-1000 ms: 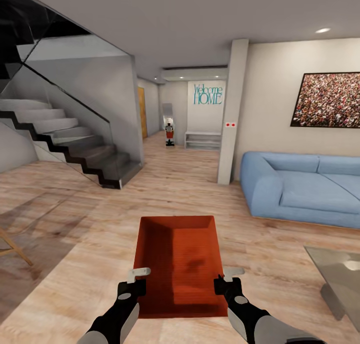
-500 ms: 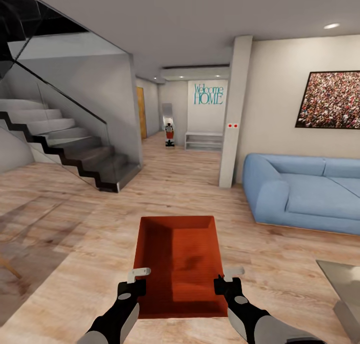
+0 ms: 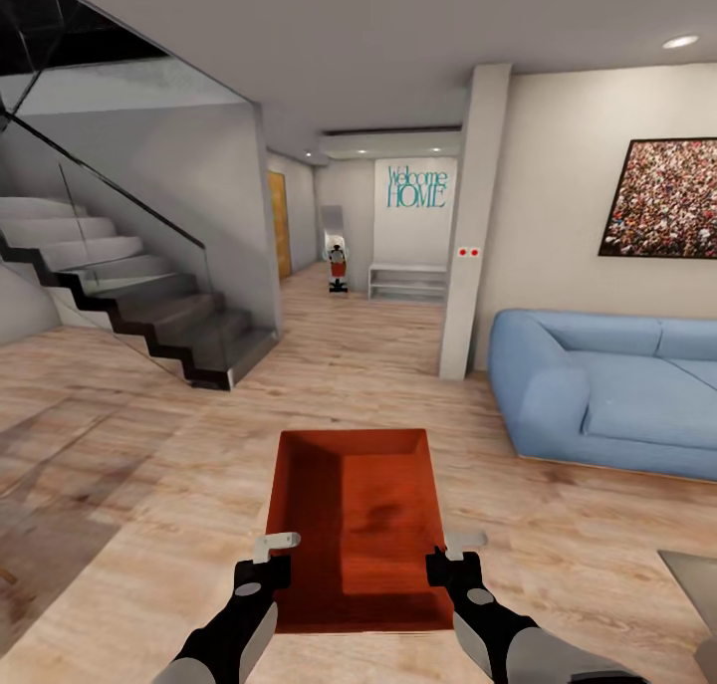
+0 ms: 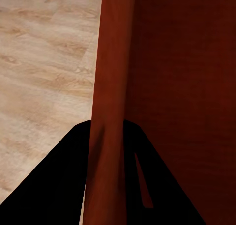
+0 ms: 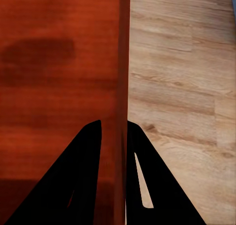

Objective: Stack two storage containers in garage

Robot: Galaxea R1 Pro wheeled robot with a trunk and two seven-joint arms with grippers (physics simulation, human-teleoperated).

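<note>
I hold one red-orange lidless storage container (image 3: 358, 525) level in front of me, above the light wood plank floor (image 3: 149, 465) of the living room. My left gripper (image 3: 265, 563) is shut on its left wall, which runs between the dark fingers in the left wrist view (image 4: 110, 87). My right gripper (image 3: 446, 559) is shut on its right wall (image 5: 123, 63), with the box's inside (image 5: 59, 87) beside it. The container is empty. The garage is out of view.
A staircase with glass railing (image 3: 149, 306) rises at the left. A blue sofa (image 3: 607, 385) and a white pillar (image 3: 476, 226) stand at the right. A glass coffee table corner (image 3: 697, 574) is at the lower right. A hallway with a "Welcome HOME" sign (image 3: 416, 186) lies ahead.
The whole view has shifted: the sofa and coffee table slid toward the right edge and the stairs toward the left, so the camera moved. The container stays held the same way.
</note>
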